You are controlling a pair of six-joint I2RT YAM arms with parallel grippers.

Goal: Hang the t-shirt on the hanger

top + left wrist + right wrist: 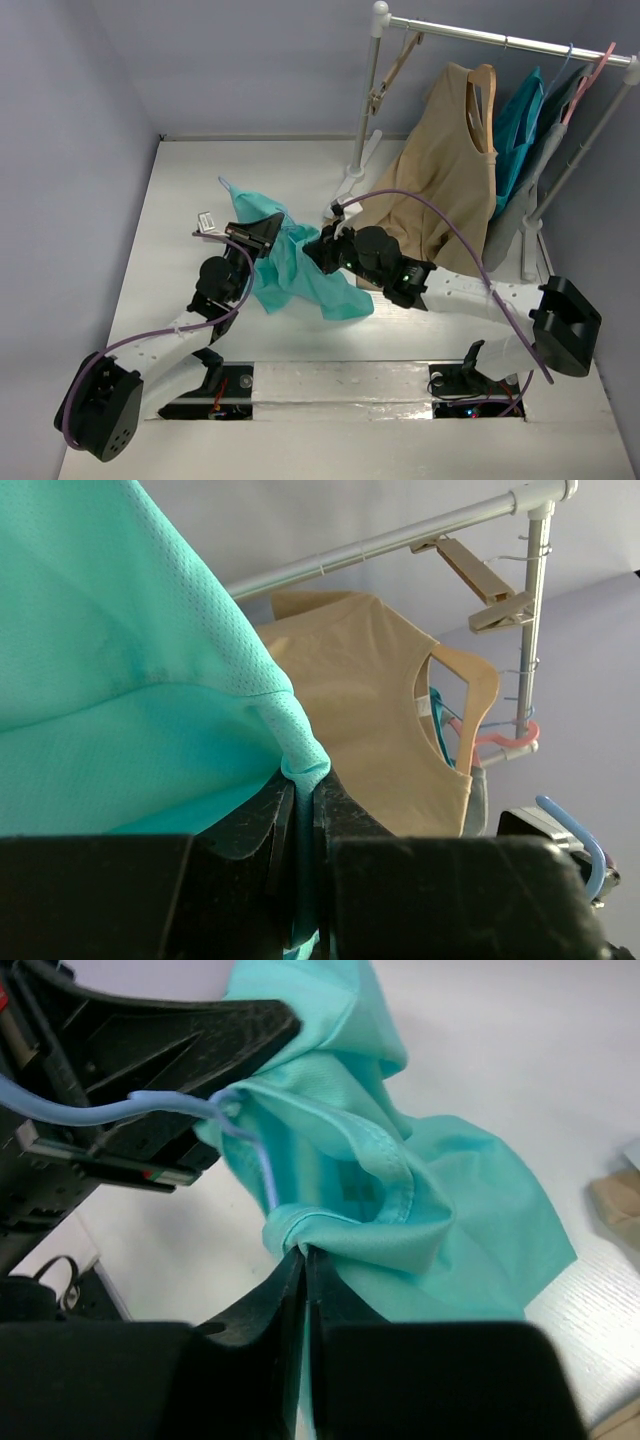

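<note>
Left gripper [305,785] and right gripper [305,1258] are each clamped on the light turquoise short-sleeved fabric t-shirt [300,275], the left pinching a fold and the right a hemmed edge. It hangs bunched between them at the middle of the white table [180,200]. The thin light-blue hanger [170,1101] runs beside the left gripper into the shirt's folds.

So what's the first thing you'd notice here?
The bright turquoise t-shirt jumps out in the middle, bunched up and pinched between the left gripper and the right gripper. Behind it on the right, a tan sleeveless top hangs from the clothes rack.
</note>
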